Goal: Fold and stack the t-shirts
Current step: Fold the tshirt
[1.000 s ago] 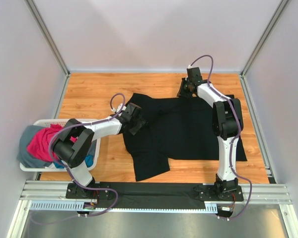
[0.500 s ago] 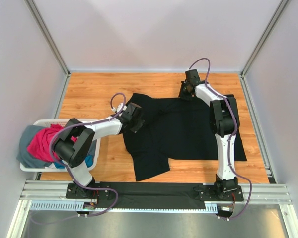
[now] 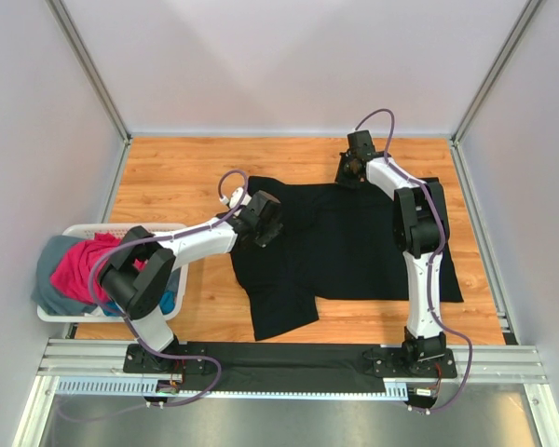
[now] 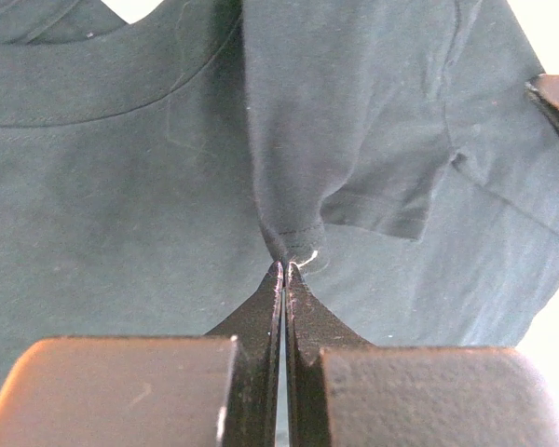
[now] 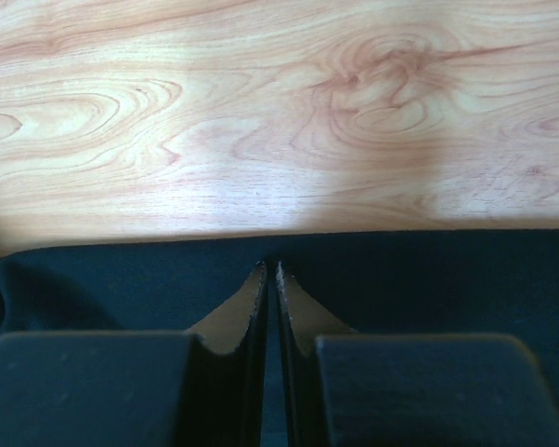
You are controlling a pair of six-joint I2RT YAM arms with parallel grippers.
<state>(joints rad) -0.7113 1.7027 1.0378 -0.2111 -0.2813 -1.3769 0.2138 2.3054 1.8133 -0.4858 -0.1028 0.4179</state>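
Observation:
A large black t-shirt (image 3: 354, 251) lies spread on the wooden table. My left gripper (image 3: 265, 222) sits at its left side, near the collar and sleeve. In the left wrist view that gripper (image 4: 286, 265) is shut on a pinched fold of the black t-shirt (image 4: 121, 186) at a sleeve hem. My right gripper (image 3: 347, 172) is at the shirt's far edge. In the right wrist view it (image 5: 269, 268) is closed to a thin slit over the hem of the black t-shirt (image 5: 447, 279). Pink (image 3: 74, 270), grey (image 3: 45, 270) and blue (image 3: 168, 303) t-shirts are heaped at the left.
A white slotted basket (image 3: 74, 230) at the table's left edge holds the heaped shirts. Bare wood (image 5: 279, 112) runs beyond the shirt's far edge. Metal frame posts and pale walls enclose the table on three sides.
My left gripper has shut on the sleeve fold and shifted a little to the right. My right gripper has narrowed at the far hem and come down slightly.

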